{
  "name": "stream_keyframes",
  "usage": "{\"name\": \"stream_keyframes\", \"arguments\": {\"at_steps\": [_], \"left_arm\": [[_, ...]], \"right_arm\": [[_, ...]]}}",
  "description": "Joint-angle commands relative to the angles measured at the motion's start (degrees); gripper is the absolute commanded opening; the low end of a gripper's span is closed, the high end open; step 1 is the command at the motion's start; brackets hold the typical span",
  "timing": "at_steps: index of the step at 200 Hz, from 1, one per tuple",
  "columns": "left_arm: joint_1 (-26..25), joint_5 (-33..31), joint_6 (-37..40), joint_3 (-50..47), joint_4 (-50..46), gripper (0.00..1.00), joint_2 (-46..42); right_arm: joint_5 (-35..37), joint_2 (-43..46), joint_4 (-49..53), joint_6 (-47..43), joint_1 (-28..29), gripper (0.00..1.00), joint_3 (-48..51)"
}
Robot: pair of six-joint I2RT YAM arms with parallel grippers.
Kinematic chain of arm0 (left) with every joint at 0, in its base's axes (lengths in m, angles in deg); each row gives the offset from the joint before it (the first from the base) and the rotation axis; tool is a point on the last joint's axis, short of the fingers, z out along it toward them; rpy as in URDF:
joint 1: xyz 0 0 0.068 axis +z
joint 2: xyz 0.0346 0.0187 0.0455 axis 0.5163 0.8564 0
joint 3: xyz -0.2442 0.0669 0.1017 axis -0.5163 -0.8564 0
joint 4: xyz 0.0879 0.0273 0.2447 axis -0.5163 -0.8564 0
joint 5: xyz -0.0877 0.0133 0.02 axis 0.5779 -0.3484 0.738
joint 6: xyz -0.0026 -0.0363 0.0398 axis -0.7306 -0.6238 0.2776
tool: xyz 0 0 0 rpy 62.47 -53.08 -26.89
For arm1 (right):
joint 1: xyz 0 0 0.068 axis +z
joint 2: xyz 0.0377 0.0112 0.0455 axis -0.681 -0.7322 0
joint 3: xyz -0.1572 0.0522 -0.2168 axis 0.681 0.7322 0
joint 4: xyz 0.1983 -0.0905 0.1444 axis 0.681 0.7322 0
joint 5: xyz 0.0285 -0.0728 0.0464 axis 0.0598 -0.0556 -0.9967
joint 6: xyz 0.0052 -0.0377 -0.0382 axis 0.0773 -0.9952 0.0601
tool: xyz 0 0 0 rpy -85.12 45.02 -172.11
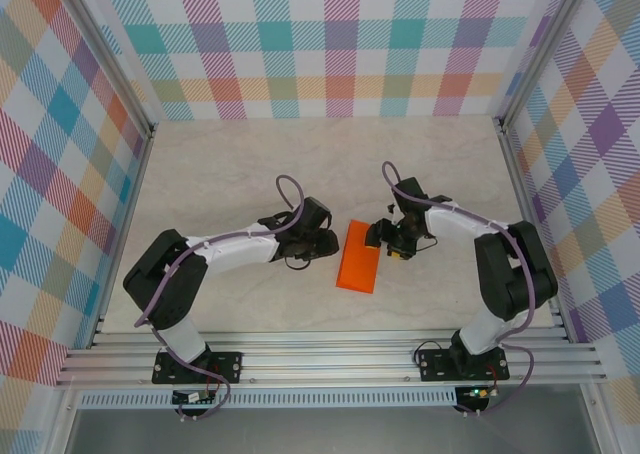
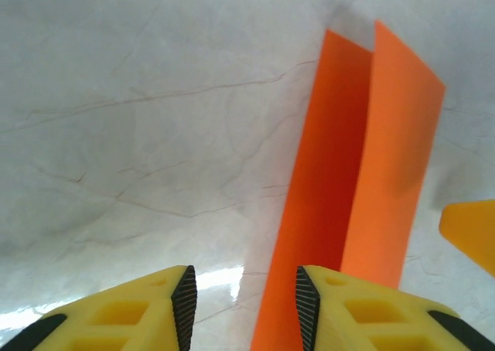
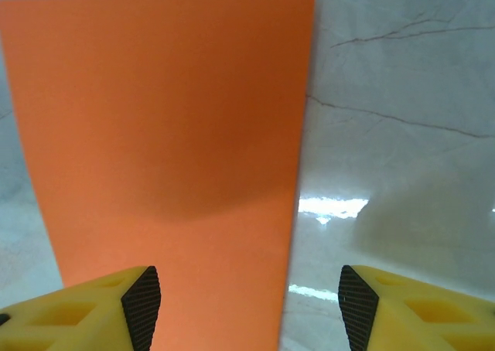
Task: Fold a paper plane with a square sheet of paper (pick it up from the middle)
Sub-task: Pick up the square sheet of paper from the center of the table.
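Folded down to a long, narrow rectangle, the square sheet of paper (image 1: 358, 257) lay flat on the pale, marble-patterned counter (image 1: 250, 164), bright orange and plain, set slightly askew between the two arms in the overhead view.

The left wrist camera showed the paper (image 2: 348, 173) as two lengthwise bands, one a deeper red-orange and the other lighter. Their far corners did not quite match, which left a small notch at that end. In the right wrist camera the paper (image 3: 162, 119) was one smooth, unmarked orange face with straight edges and a soft shadow across its middle.

The left gripper (image 1: 328, 244) sat just beside the paper's left long edge. Its yellow, black-padded jaws were parted a little, with nothing between them (image 2: 245, 301).

The right gripper (image 1: 383, 239) sat at the paper's opposite long edge. Its jaws were spread wide and empty (image 3: 249, 304), with one finger above the orange surface and the other above bare counter beside it.
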Motion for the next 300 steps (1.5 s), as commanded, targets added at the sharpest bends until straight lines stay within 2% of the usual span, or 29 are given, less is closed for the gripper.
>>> {"name": "stream_keyframes", "arguments": {"at_steps": [1, 44, 131, 161, 190, 219, 241, 256, 300], "left_arm": [[-0.16, 1.71, -1.44, -2.14, 3.19, 0.45, -1.28], [0.58, 9.47, -2.96, -2.39, 9.64, 0.55, 0.89], [1.41, 17.37, -4.47, -0.28, 13.14, 0.57, 6.88], [1.43, 21.66, -4.63, 0.41, 16.85, 0.5, 8.56], [1.47, 22.69, -4.49, 1.64, 17.36, 0.4, 9.76], [1.42, 22.15, -5.14, 2.42, 17.95, 0.19, 10.17], [1.42, 19.75, -5.75, 2.23, 17.76, 0.06, 9.58], [1.56, 17.55, -6.41, 1.12, 17.76, 0.01, 8.25], [1.6, 8.32, -8.2, -4.09, 15.97, 0.0, 1.28]], "right_arm": [[-2.62, -1.26, 0.53, -2.03, 0.22, 0.64, -2.34], [-5.29, -3.13, -0.26, -3.36, 0.26, 0.61, -3.51], [-2.75, -4.19, 0.4, -2.4, 0.21, 0.64, -5.31], [-1.78, -3.03, 0.72, -2.19, 0.26, 0.65, -4.72], [-0.46, -1.23, 1.4, -2.26, 0.23, 0.65, -3.36], [0.94, 1.24, 2.27, -1.92, 0.13, 0.66, -1.45], [1.84, 3.76, 3.29, -1.9, 0.09, 0.66, -0.1], [2.66, 5.93, 3.96, -1.74, 0.13, 0.67, 0.63], [2.63, 11.81, 4.88, -2.71, 0.18, 0.68, 1.46]]}}
